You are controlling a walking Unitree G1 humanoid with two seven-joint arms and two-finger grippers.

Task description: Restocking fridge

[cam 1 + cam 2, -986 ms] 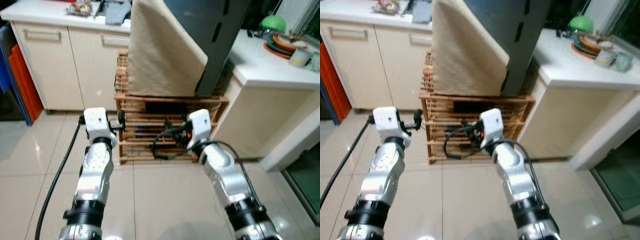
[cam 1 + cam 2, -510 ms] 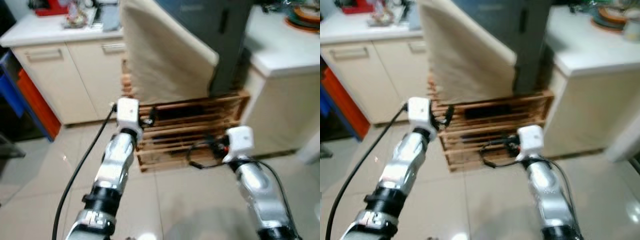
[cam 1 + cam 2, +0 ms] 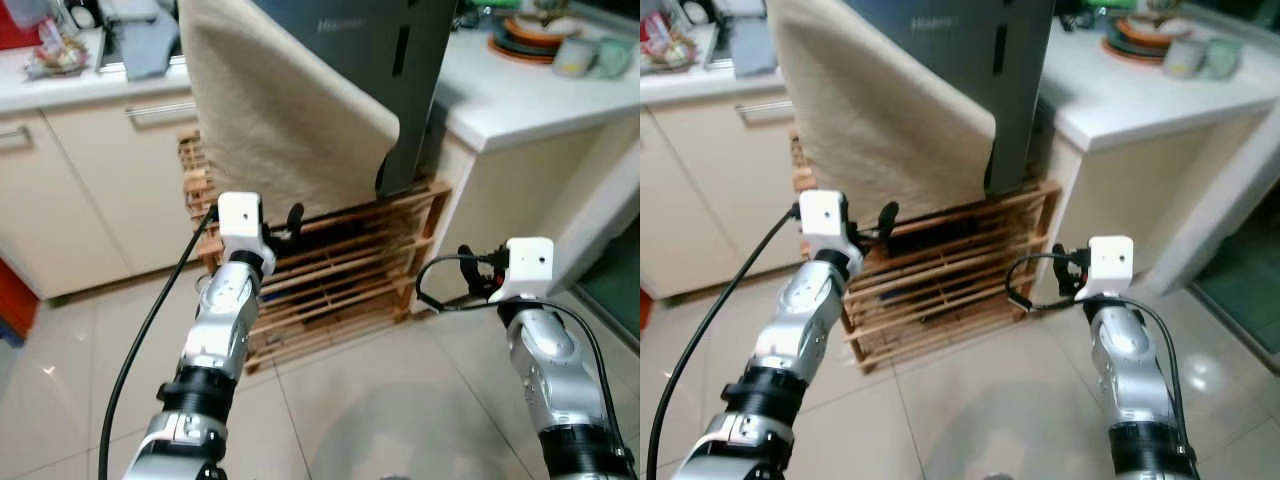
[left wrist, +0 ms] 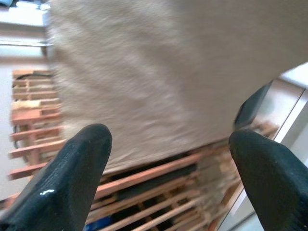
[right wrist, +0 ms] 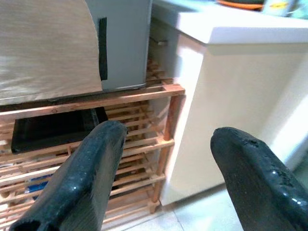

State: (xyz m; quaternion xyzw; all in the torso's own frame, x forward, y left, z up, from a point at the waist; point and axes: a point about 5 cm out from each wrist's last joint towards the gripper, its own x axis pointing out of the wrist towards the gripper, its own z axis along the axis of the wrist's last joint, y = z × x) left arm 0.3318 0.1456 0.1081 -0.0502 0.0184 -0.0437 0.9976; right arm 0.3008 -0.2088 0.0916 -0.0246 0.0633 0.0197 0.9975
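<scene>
**Facing the small fridge, both arms raised and nothing in hand**

The fridge [image 3: 400, 60] stands on a wooden rack [image 3: 340, 270] at the far middle, between a cabinet [image 3: 90, 190] on the left and a white bench [image 3: 520, 100] on the right. A beige cloth [image 3: 280, 110] hangs over its left side.

The left gripper [image 4: 168, 168] is held up near the cloth, jaws released and wide, grasping nothing. The right gripper [image 5: 168, 168] points at the rack's right corner beside the bench, jaws likewise spread and bare.

No goods to stock are visible, so the step in hand is probably approaching and opening the door. To do it well, square up to the dark door front, find its handle recess [image 3: 401, 50], and keep the cloth away from the fingers.
</scene>
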